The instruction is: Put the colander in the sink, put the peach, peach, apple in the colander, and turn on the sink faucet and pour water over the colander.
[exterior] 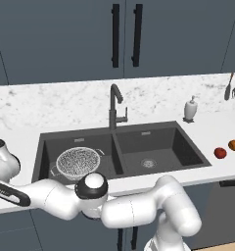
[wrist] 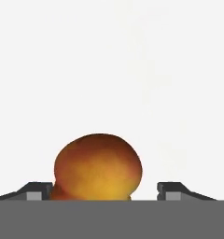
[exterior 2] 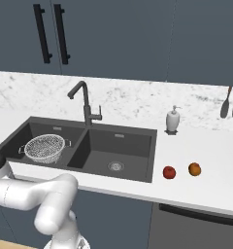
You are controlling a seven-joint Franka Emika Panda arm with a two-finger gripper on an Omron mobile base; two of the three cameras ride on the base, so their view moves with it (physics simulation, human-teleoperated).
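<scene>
In the hand view an orange peach lies on a white surface between the fingertips of my gripper. The jaws stand open around it, with a gap showing on its right side. The silver mesh colander sits in the left basin of the dark sink. On the counter right of the sink lie the red apple and another peach. The sink faucet stands behind the divider; no water runs from it.
A white soap dispenser stands behind the sink's right corner. Utensils hang on the wall at the far right. My arm reaches low to the left along the counter's front edge.
</scene>
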